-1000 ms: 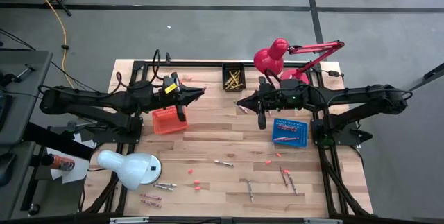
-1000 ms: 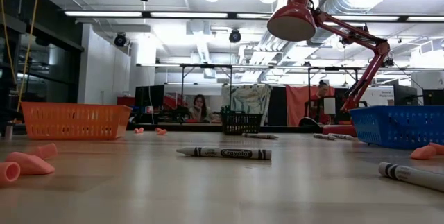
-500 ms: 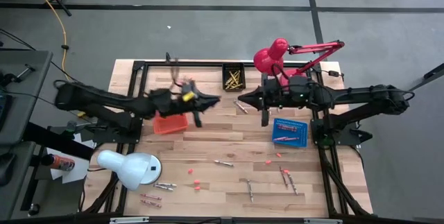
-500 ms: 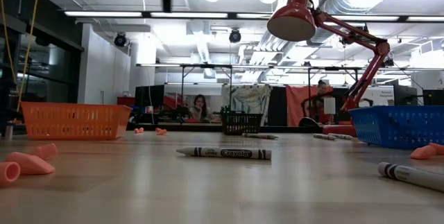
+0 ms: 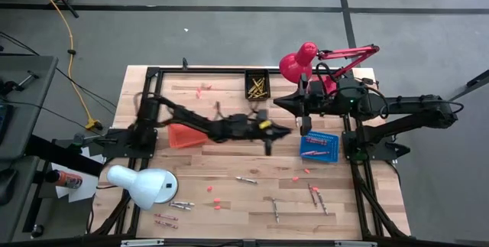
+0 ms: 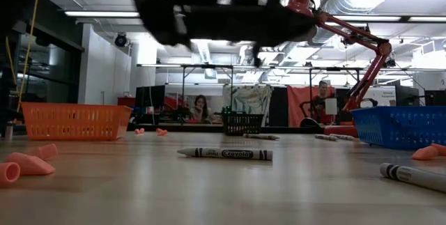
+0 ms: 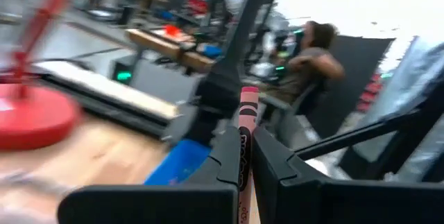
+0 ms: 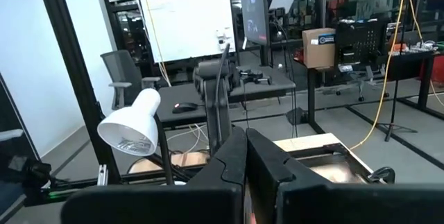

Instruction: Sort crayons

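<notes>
The left hand is holding a thin pink wax crayon upright over the middle of the wooden counter, so I think it is carrying it toward three o'clock and should be opening only above the blue plastic basket, while the right hand, fingers together and empty, is waiting at one o'clock.

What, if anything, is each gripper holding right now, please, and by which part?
The left gripper pinches a pink crayon along its lower shaft, tip protruding. The right gripper is shut; nothing shows between its fingers.
</notes>
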You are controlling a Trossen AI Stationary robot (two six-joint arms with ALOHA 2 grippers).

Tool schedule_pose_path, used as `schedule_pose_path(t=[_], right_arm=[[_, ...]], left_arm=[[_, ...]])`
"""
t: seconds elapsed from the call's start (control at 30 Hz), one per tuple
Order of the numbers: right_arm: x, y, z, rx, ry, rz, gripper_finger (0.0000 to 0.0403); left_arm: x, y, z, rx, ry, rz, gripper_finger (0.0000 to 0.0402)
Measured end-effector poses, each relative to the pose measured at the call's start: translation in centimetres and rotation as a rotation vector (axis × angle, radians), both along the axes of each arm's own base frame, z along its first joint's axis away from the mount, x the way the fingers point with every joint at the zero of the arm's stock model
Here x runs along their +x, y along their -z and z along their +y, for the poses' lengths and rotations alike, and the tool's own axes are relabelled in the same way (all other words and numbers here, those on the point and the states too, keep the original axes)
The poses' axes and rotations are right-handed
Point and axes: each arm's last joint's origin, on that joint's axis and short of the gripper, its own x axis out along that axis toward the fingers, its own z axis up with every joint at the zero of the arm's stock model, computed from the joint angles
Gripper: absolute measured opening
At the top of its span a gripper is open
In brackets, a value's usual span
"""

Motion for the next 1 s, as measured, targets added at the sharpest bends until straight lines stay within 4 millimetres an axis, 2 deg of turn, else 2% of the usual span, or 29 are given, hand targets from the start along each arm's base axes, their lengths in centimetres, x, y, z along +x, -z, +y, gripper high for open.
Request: schedule_pose_path(t=[0.23, 0.47, 0.7, 1.0], right_arm=[[0.0, 0.2, 0.0, 0.013, -0.001, 0.015, 0.0000], [0.1, 0.4, 0.0, 0.016, -0.001, 0.042, 0.0000], [0.1, 0.6, 0.0, 0.016, 0.000, 0.055, 0.0000], [0.1, 0.6, 0.0, 0.016, 0.000, 0.060, 0.0000]], left_arm=[[6.7, 1.4, -0.4, -0.021, 0.083, -0.071, 0.0000], [10.5, 3.3, -0.5, -0.020, 0.084, -0.075, 0.0000], [11.2, 4.7, -0.4, -0.018, 0.066, -0.012, 0.0010], [11.2, 5.1, -0.2, 0.049, 0.047, 0.033, 0.0102]])
